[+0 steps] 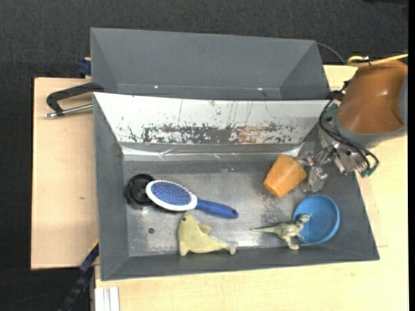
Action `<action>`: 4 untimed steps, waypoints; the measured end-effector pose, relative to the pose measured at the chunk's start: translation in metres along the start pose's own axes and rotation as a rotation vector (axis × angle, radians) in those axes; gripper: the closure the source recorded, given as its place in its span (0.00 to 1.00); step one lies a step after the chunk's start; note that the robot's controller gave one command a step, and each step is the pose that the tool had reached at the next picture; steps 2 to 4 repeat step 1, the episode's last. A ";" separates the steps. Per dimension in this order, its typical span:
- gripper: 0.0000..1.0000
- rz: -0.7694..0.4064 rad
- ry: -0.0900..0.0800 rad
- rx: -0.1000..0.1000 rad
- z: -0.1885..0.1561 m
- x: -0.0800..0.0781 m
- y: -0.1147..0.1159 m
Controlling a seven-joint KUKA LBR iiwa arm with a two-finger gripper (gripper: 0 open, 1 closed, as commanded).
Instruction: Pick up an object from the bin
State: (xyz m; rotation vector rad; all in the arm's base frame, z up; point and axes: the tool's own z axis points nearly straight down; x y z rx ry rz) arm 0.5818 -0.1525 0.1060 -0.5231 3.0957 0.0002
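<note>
My gripper (316, 172) hangs at the right side of the bin, just above the floor. An orange cup (284, 175) lies on its side directly left of the fingers, touching or nearly touching them. Below the gripper sits a blue bowl (319, 220). A green toy dinosaur (283, 229) stands against the bowl's left rim. Whether the cup's edge is between the fingers is hidden.
A blue and white hairbrush (183, 199) lies in the middle of the floor, next to a black round lid (137, 188) at the left. A pale yellow seal toy (198, 238) rests by the front wall. The arm's orange cover rises over the right rim.
</note>
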 end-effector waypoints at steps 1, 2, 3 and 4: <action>1.00 0.032 -0.012 0.007 -0.116 -0.001 0.020; 1.00 0.032 -0.012 0.007 -0.116 -0.001 0.020; 1.00 0.032 -0.012 0.007 -0.116 -0.001 0.020; 1.00 0.032 -0.012 0.007 -0.116 -0.001 0.020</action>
